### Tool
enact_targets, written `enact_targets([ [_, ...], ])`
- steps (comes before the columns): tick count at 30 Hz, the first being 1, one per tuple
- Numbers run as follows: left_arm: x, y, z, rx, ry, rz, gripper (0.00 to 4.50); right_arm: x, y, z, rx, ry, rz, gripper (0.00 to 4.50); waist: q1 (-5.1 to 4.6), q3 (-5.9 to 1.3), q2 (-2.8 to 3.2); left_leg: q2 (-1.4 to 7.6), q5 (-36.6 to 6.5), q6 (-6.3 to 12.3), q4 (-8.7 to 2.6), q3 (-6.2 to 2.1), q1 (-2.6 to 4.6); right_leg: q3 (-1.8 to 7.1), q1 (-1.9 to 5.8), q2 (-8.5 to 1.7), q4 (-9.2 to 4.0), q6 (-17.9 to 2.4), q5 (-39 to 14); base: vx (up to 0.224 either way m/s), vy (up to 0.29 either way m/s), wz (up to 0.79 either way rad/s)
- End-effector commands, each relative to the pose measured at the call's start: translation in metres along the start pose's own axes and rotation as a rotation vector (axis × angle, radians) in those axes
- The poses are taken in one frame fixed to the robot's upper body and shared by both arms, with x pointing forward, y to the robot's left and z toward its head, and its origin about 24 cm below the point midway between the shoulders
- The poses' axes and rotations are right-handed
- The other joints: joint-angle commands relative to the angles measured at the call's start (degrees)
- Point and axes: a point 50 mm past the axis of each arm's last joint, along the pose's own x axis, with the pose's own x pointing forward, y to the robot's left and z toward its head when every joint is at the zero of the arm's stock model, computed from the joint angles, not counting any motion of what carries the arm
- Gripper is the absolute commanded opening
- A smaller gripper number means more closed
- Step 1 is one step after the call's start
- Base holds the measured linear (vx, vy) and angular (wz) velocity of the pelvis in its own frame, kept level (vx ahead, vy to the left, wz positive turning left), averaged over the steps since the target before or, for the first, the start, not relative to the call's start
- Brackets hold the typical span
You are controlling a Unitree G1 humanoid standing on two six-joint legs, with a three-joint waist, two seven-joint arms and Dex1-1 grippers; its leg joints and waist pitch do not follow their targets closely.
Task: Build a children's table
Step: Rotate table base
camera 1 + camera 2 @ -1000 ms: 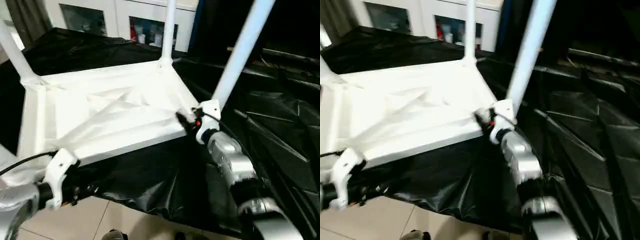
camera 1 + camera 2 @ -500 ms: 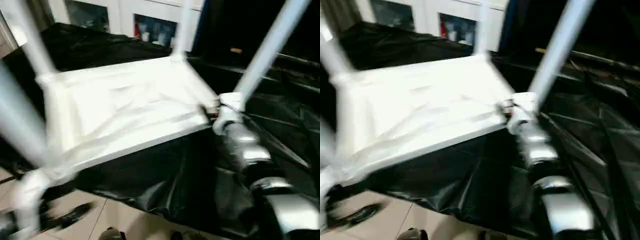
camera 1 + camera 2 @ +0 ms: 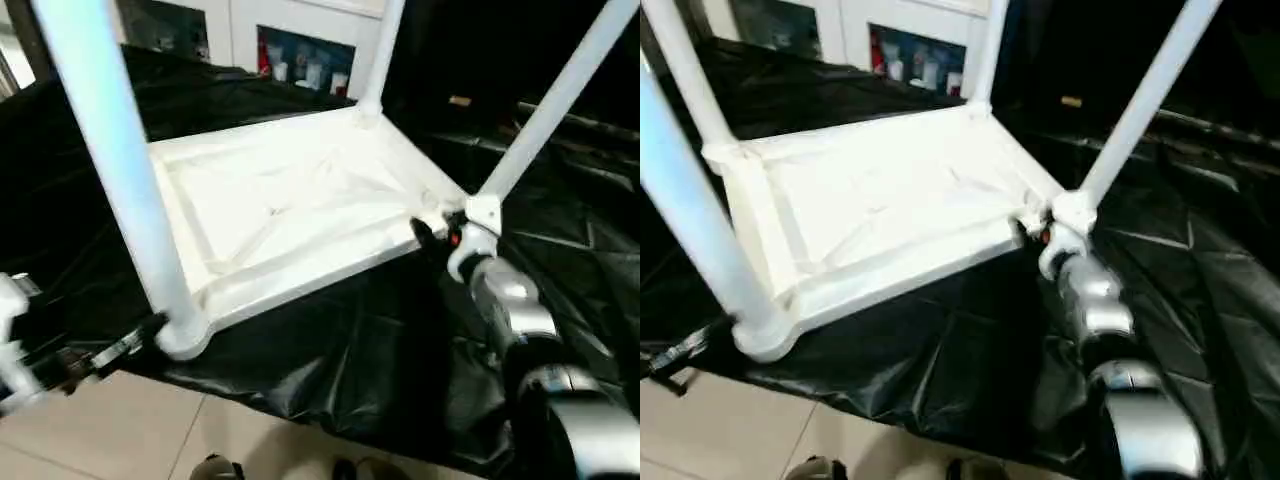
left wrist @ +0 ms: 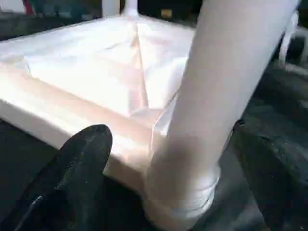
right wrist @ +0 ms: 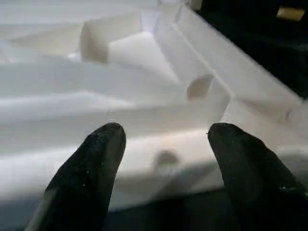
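From where I stand, the left claw (image 3: 125,345) has just spread its fingers and now sits at the foot of the near-left leg (image 3: 110,160). That leg rises from the corner socket (image 3: 185,338) at seven o'clock on the table top (image 3: 300,200). A second ago this claw was tight against that corner; now one black finger (image 4: 79,168) stands off the leg's base rather than pinching it, so I take it the leg is seated and has been let go. The top lies upside down on the black-sheeted desk (image 3: 330,370), ribs showing. The far-left leg (image 3: 685,75) stands at eleven o'clock, the far-right leg (image 3: 378,50) at one, and the near-right leg (image 3: 550,110) at four. The right claw (image 3: 430,232) has kept to that four o'clock corner, fingers apart facing the rim; whether they touch it I cannot tell. All four legs look fitted, so turning the table upright seems to be what remains.
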Motion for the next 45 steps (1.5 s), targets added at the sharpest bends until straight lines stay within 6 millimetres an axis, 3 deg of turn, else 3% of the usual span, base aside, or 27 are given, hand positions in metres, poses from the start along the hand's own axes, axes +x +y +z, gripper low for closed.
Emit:
enact_targets([
  [1,0.011,-0.003,0.003,0.000,-0.038,-0.022,4.50,-0.004,-0.007,0.006,0.022,-0.034,-0.033,3.54,-0.09,-3.12,1.32,1.09,-15.01,0.23,-4.17,-0.54,1.23,1.52,1.54,-1.73,-3.30,-10.03,-8.25,0.000,0.000,0.00],
  [2,0.021,-0.003,0.006,-0.008,-0.079,-0.033,4.50,-0.008,-0.008,0.002,0.015,-0.041,-0.056,3.59,0.19,-3.26,1.57,1.12,-15.18,0.04,-4.06,-0.42,1.72,1.55,1.31,-1.74,-3.43,-9.80,-8.50,0.000,0.000,0.00],
  [4,0.026,-0.002,0.008,-0.015,-0.107,-0.037,4.50,-0.011,-0.008,0.000,0.004,-0.045,-0.072,3.85,0.26,-3.22,1.38,1.00,-15.27,-0.49,-4.10,-0.43,1.59,1.52,1.36,-1.68,-3.44,-9.67,-8.66,0.000,0.000,0.00],
  [5,0.037,0.001,0.013,-0.021,-0.155,-0.044,4.50,-0.017,-0.008,-0.005,0.009,-0.058,-0.109,3.85,0.16,-3.44,1.73,0.93,-15.32,-1.09,-4.23,-0.71,1.22,1.43,1.86,-1.86,-3.39,-9.48,-9.41,0.000,0.000,0.00],
  [9,0.057,-0.001,0.020,-0.033,-0.206,-0.097,4.50,-0.027,-0.010,-0.013,0.029,-0.052,-0.182,3.85,0.07,-3.69,1.67,0.74,-15.76,-1.77,-4.05,-0.74,1.35,1.50,1.81,-1.76,-3.51,-8.82,-9.76,0.000,0.000,0.00],
  [10,0.060,-0.002,0.021,-0.036,-0.210,-0.116,4.50,-0.028,-0.010,-0.015,0.028,-0.044,-0.186,3.85,0.00,-3.83,1.95,0.76,-15.86,-1.94,-4.07,-0.85,1.41,1.43,1.83,-1.71,-3.44,-8.86,-9.48,0.000,0.000,0.00],
  [12,0.068,-0.005,0.023,-0.045,-0.212,-0.164,4.50,-0.030,-0.010,-0.018,0.012,-0.021,-0.205,3.85,-0.20,-3.91,1.72,0.66,-15.51,-2.10,-4.07,-0.97,1.08,1.36,2.13,-1.67,-3.39,-8.97,-9.63,0.000,0.000,0.00],
  [13,0.072,-0.007,0.023,-0.045,-0.208,-0.189,4.50,-0.031,-0.011,-0.019,0.006,-0.006,-0.219,3.85,-0.06,-3.81,1.86,0.65,-16.05,-2.14,-4.03,-0.92,1.34,1.43,1.83,-1.70,-3.62,-8.72,-11.02,0.000,0.000,0.00],
  [16,0.085,-0.011,0.025,-0.037,-0.197,-0.249,4.50,-0.033,-0.015,-0.022,-0.021,0.022,-0.264,3.85,-0.01,-3.91,1.46,0.70,-17.34,-2.47,-3.93,-0.92,1.49,1.49,1.63,-1.80,-3.84,-8.14,-14.32,0.000,0.000,0.00],
  [19,0.102,-0.022,0.028,-0.047,-0.202,-0.345,4.50,-0.030,-0.017,-0.024,-0.027,0.052,-0.278,3.85,0.18,-3.94,1.62,0.68,-17.47,-2.90,-3.92,-0.95,1.58,1.46,1.56,-1.74,-3.85,-7.91,-14.90,0.000,0.000,0.00],
  [23,0.114,-0.039,0.029,-0.074,-0.181,-0.488,4.50,-0.018,-0.003,-0.025,-0.042,0.114,-0.150,3.85,0.03,-4.02,1.56,0.68,-17.37,-2.91,-3.84,-1.02,1.32,1.39,1.73,-1.83,-3.66,-8.48,-14.39,0.000,0.000,0.00],
  [28,0.126,-0.055,0.029,-0.098,-0.157,-0.619,4.50,-0.003,0.022,-0.022,-0.082,0.119,0.023,3.85,-0.08,-4.56,0.69,0.77,-14.59,-2.07,-3.39,-0.86,1.06,1.49,2.08,-2.16,-3.44,-9.59,-13.78,0.000,0.000,0.00],
  [29,0.128,-0.058,0.029,-0.100,-0.152,-0.637,4.50,0.000,0.025,-0.021,-0.082,0.116,0.042,3.85,-0.07,-4.59,0.75,0.79,-13.66,-1.96,-3.35,-0.91,1.00,1.50,2.17,-2.21,-3.20,-9.81,-13.04,0.000,0.000,0.00],
  [30,0.136,-0.065,0.030,-0.104,-0.147,-0.694,4.50,0.005,0.034,-0.018,-0.084,0.121,0.087,3.85,-0.24,-4.65,-0.43,0.84,-12.91,-1.58,-3.24,-0.72,0.94,1.47,2.18,-2.11,-3.27,-9.77,-12.70,0.000,0.000,0.00],
  [32,0.146,-0.076,0.032,-0.102,-0.146,-0.763,4.50,0.009,0.045,-0.017,-0.097,0.134,0.146,3.85,0.04,-4.61,0.25,0.88,-12.23,-1.58,-3.21,-0.73,1.20,1.53,2.01,-2.25,-3.04,-10.09,-12.57,0.000,0.000,0.00],
  [35,0.166,-0.092,0.036,-0.102,-0.160,-0.841,4.50,0.014,0.056,-0.017,-0.128,0.154,0.207,3.85,-0.22,-4.48,-0.08,0.92,-14.20,-2.66,-3.29,-0.94,1.02,1.37,1.97,-2.31,-3.22,-9.58,-15.26,0.000,0.000,0.00],
  [38,0.177,-0.102,0.037,-0.100,-0.163,-0.880,4.50,0.017,0.061,-0.017,-0.131,0.160,0.227,3.85,-0.42,-4.82,-0.40,0.86,-13.74,-3.16,-3.30,-1.25,0.53,1.37,2.54,-2.56,-3.15,-8.56,-15.22,0.000,0.000,0.00],
  [41,0.195,-0.121,0.039,-0.097,-0.177,-0.945,4.50,0.020,0.069,-0.016,-0.136,0.157,0.241,3.85,-0.56,-4.95,-0.62,0.79,-14.15,-2.70,-3.01,-1.03,0.95,1.43,2.14,-2.48,-3.42,-8.92,-14.86,0.000,0.000,0.00],
  [44,0.210,-0.135,0.043,-0.086,-0.197,-0.982,4.50,0.022,0.072,-0.015,-0.138,0.154,0.241,3.85,-0.47,-5.04,-0.85,0.78,-12.98,-1.87,-2.98,-1.09,0.68,1.35,2.54,-2.59,-3.28,-9.72,-13.30,0.000,0.000,0.00],
  [45,0.214,-0.138,0.045,-0.080,-0.203,-0.987,4.50,0.023,0.072,-0.015,-0.134,0.152,0.238,3.85,-0.41,-4.96,0.34,0.77,-12.98,-2.02,-3.06,-1.22,0.71,1.40,2.50,-2.60,-3.13,-9.93,-12.62,0.000,0.000,0.00],
])
